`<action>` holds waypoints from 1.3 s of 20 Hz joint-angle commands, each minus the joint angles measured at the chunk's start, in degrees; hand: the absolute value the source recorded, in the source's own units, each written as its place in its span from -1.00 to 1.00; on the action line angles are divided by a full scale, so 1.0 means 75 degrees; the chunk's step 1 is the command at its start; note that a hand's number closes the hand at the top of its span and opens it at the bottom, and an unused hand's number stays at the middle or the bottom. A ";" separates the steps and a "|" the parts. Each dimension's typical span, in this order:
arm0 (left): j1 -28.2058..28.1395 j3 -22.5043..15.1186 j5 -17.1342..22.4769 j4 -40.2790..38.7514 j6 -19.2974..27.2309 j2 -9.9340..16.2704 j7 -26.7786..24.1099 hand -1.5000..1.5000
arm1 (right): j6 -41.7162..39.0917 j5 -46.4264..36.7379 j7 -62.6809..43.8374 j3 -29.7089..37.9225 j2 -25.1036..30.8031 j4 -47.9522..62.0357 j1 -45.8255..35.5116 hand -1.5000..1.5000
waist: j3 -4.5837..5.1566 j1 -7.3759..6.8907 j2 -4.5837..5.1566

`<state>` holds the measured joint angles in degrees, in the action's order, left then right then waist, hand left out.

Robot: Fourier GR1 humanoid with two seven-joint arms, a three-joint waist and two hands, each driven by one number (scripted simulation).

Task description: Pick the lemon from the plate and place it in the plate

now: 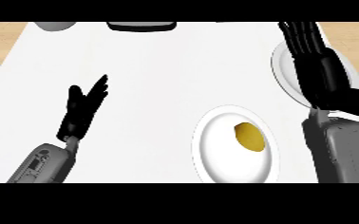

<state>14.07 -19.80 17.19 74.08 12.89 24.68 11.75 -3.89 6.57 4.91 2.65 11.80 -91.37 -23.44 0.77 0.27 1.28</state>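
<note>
A yellow lemon (249, 136) lies on the near white plate (214, 156) at the lower right of the counter. A second white plate (282, 69) sits farther back at the right edge, mostly hidden by my right hand (314, 61). That hand hovers over it with fingers straight and pointing away, holding nothing. My left hand (82, 107) rests open at the lower left, fingers up, well away from both plates.
A grey round object (56, 25) sits at the far left corner and a dark flat object (142, 26) at the back centre. Wooden surface shows beyond the white counter's left and right edges.
</note>
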 commanded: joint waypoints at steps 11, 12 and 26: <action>0.0071 0.0801 0.0288 0.0433 0.0004 0.0062 -0.0756 0.00 | -0.3289 -0.2244 0.4392 -0.2641 0.2124 0.1014 -0.0003 -1.00 | -0.0136 -0.0407 -0.0047; 0.0090 0.0677 0.0128 0.0401 0.0211 -0.0108 -0.0750 0.00 | -0.3674 -0.2232 0.4922 -0.2437 0.2572 0.1548 -0.0264 -1.00 | -0.0137 -0.0422 -0.0023; -0.0375 0.0993 -0.0111 0.0621 0.0104 -0.0111 -0.0771 0.00 | -0.1535 -0.5932 0.7038 -0.4349 0.3385 0.2867 -0.1226 -1.00 | -0.0104 -0.0150 -0.0156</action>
<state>12.73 -12.40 18.00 78.09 13.20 24.83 6.40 -15.03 -33.20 52.80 -28.40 39.55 -72.90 -29.97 -0.07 -1.54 0.33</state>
